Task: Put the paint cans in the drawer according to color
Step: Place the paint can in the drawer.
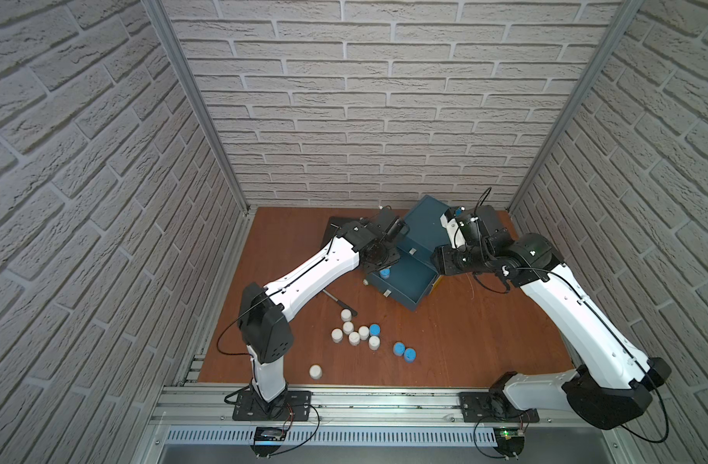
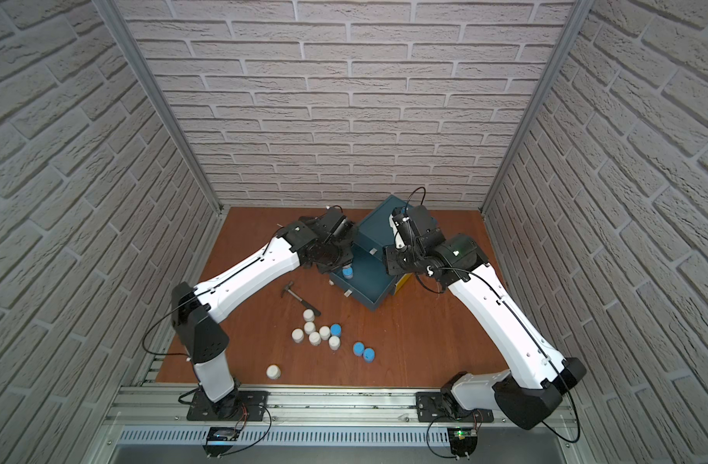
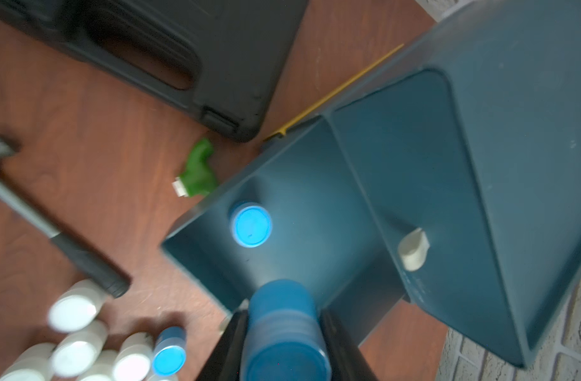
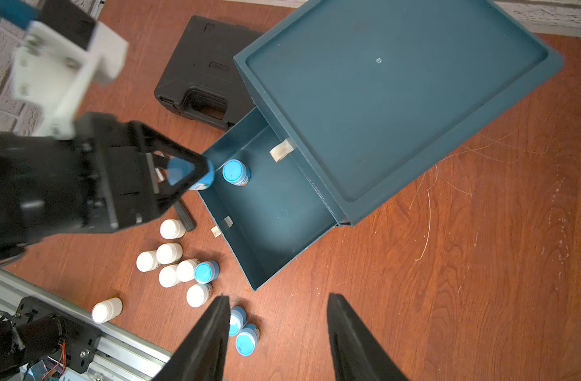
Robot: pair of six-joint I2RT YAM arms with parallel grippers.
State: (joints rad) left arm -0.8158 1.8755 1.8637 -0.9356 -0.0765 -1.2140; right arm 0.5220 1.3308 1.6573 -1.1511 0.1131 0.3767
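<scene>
So far, one blue can [image 4: 235, 172] sits in the drawer [image 4: 276, 227]. Left hand [image 4: 187, 174] holds a second can [image 3: 282, 323] at its edge; right hand [image 4: 277, 298] hangs wide, empty. Ten cans [image 1: 354, 338] wait on the counter [image 1: 484, 341].

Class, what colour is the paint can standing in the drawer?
Light blue; the can shows best in the right wrist view.

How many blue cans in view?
5 blue cans: one in the drawer, one in the left pincer, one beside the white cans, two paired nearby. Arms may hide more.
</scene>
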